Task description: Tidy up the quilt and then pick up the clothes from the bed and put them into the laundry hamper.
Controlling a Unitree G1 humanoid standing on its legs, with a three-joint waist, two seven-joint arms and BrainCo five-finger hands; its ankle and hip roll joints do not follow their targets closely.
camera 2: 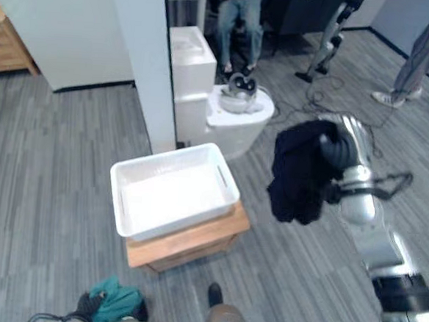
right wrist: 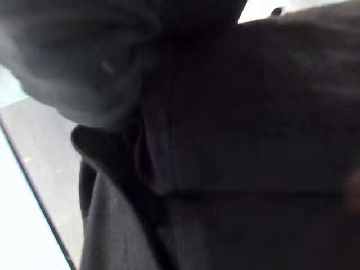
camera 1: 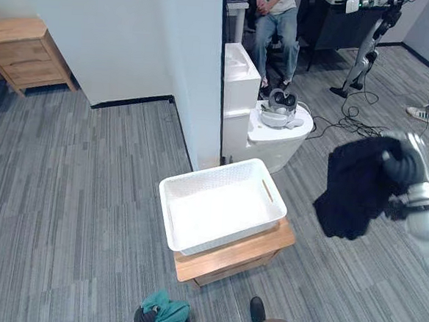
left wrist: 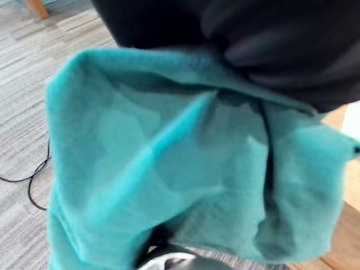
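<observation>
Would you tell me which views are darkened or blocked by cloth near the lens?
Right wrist view: black garment against the lens, very dark. Left wrist view: teal cloth close up, evenly lit. Eye views: hamper bright, unblocked.

My right arm (camera 2: 368, 231) is silver-grey, built of smooth rounded segments. It has a bright polished cylinder at the wrist and a darker, blockier joint further down. My right hand (camera 2: 335, 151) has dark ribbed fingers and a silver back. My left hand (camera 1: 143, 319) shows as a small dark shape.
</observation>
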